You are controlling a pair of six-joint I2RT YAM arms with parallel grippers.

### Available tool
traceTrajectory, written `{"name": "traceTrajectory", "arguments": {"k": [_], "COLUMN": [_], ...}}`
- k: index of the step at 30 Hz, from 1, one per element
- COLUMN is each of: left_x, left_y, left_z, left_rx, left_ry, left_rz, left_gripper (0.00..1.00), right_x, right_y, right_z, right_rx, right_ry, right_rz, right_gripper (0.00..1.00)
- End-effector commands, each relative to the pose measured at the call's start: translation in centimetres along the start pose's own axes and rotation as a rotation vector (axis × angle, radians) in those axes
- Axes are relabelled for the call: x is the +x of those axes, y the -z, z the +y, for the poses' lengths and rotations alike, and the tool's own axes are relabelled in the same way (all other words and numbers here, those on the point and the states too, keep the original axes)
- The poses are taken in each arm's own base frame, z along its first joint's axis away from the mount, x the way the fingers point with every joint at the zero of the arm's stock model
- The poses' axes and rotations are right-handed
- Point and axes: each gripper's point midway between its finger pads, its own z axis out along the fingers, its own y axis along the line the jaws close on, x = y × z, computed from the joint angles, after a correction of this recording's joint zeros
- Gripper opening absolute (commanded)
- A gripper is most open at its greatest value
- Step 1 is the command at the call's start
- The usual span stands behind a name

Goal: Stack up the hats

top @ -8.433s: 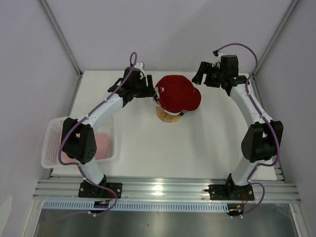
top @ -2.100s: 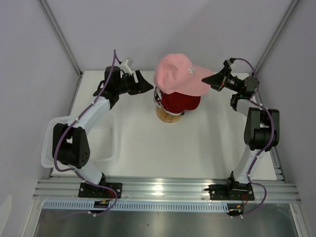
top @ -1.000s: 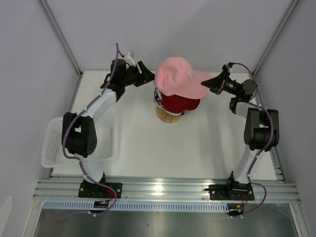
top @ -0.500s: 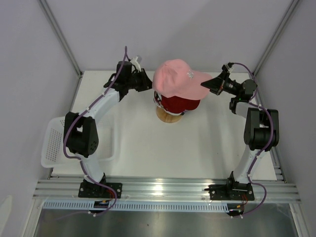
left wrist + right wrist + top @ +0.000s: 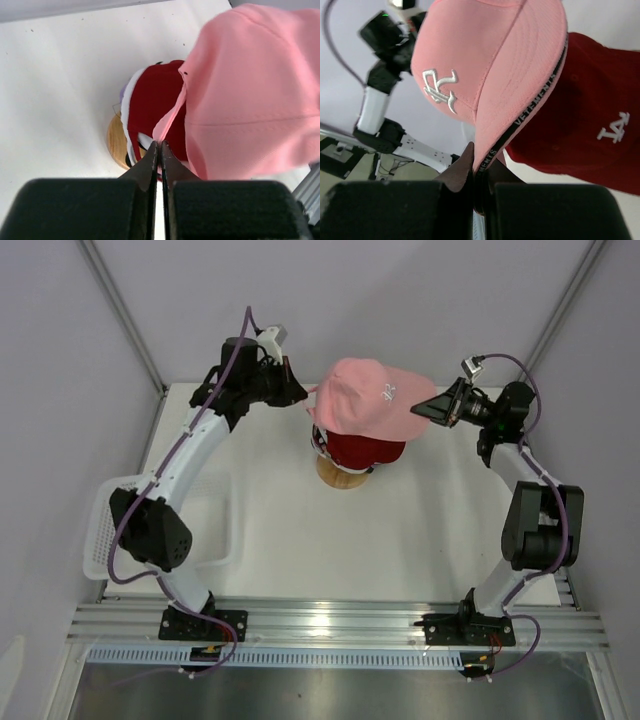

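A pink hat (image 5: pixel 365 395) hangs stretched between my two grippers, just above a red hat (image 5: pixel 368 450) that tops the stack on the wooden stand (image 5: pixel 338 476). My left gripper (image 5: pixel 300 398) is shut on the pink hat's back edge; in the left wrist view the fingertips (image 5: pixel 160 145) pinch a thin fold of the pink hat (image 5: pixel 250 100). Below it are the red hat (image 5: pixel 160 100), a white hat's edge (image 5: pixel 129 102) and a lavender sliver (image 5: pixel 122 92). My right gripper (image 5: pixel 425 408) is shut on the pink brim (image 5: pixel 520 100), pinched at its rim by this gripper (image 5: pixel 479 161), with the red hat (image 5: pixel 585 130) beneath.
A white mesh basket (image 5: pixel 108 532) stands at the table's left edge beside the left arm's base. The wooden stand (image 5: pixel 116 142) sits mid-table toward the back. Grey walls and frame rails close in the back and sides.
My left gripper has reached the pink hat's back edge and shut on it. The right gripper still holds the brim and has shifted slightly right, so the hat hangs flatter.
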Motion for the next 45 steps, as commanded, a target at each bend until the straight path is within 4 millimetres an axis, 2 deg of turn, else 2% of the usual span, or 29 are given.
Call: {"name": "traceTrajectory", "arguments": {"k": [1,2,5,6,9,10,12,15,18,19,20,22,23,26,27,28,32,36,38,42,45], "left_x": [-1.7,-1.1,-0.8,-0.2,1.0,1.2,1.4,1.8,1.9,1.6,1.5,1.2,1.2,1.6,1.9,2.3,3.6,5.1,6.0,6.4,6.6], "left_y": [5.8,6.1,7.0,6.7,5.7,5.4,4.8,3.9,2.8,2.6,2.5,2.2,2.0,1.4,1.0,0.6,-0.6,-1.2,-1.2,-1.3,-1.5], "left_z": [-3.2,-2.9,-2.9,-2.6,-2.1,-1.9,-1.0,-0.2,0.3,0.2,0.2,0.3,0.4,1.2,1.5,2.0,3.0,2.9,3.0,2.7,2.6], "left_rx": [-0.003,-0.018,-0.034,-0.039,-0.049,-0.056,-0.106,-0.140,-0.146,-0.143,-0.145,-0.148,-0.152,-0.181,-0.187,-0.197,-0.216,-0.184,-0.182,-0.176,-0.179], "left_ry": [-0.182,-0.184,-0.195,-0.181,-0.156,-0.153,-0.151,-0.136,-0.113,-0.109,-0.104,-0.099,-0.099,-0.095,-0.092,-0.088,-0.072,-0.047,-0.038,-0.036,-0.041], "left_rz": [-0.009,0.008,-0.009,0.000,0.023,0.030,0.023,0.028,0.029,0.017,0.013,0.001,0.001,0.018,0.029,0.041,0.072,0.095,0.108,0.108,0.108], "left_gripper": [0.01,0.01,0.01,0.01,0.01,0.01,0.01,0.01,0.01,0.01,0.01,0.01,0.01,0.01,0.01,0.01,0.01,0.01,0.01,0.01,0.01], "right_x": [0.1,0.0,0.0,0.5,0.5,0.6,1.0,0.5,-0.3,-0.7,-0.8,-1.6,-1.8,-2.6,-2.5,-2.7,-2.5,-2.1,-2.0,-1.6,-1.0], "right_y": [1.2,1.3,1.8,2.1,2.4,2.4,2.3,2.4,2.4,2.3,2.2,2.1,2.2,2.3,2.4,2.3,2.1,2.1,1.7,1.2,1.3], "right_z": [-1.7,-2.1,-2.9,-3.9,-5.2,-6.3,-6.4,-7.7,-9.2,-9.1,-9.7,-9.4,-9.5,-10.6,-11.8,-11.7,-12.3,-12.9,-12.3,-11.6,-11.4], "right_rx": [0.179,0.204,0.215,0.205,0.166,0.155,0.123,0.134,0.148,0.133,0.126,0.092,0.085,0.063,0.060,0.040,-0.024,-0.037,-0.043,-0.049,-0.045], "right_ry": [0.072,0.157,0.127,0.044,-0.031,-0.022,-0.030,-0.006,-0.029,-0.040,-0.056,-0.014,-0.063,-0.097,-0.122,-0.088,-0.171,-0.160,-0.140,-0.132,-0.139], "right_rz": [0.004,0.013,0.014,0.017,0.008,0.006,0.025,0.010,-0.008,-0.013,-0.017,-0.034,-0.046,-0.072,-0.078,-0.087,-0.101,-0.095,-0.081,-0.064,-0.068], "right_gripper": [0.05,0.05,0.05,0.05,0.05,0.06,0.08,0.16,0.16,0.17,0.19,0.26,0.27,0.35,0.38,0.40,0.44,0.36,0.36,0.35,0.41]}}
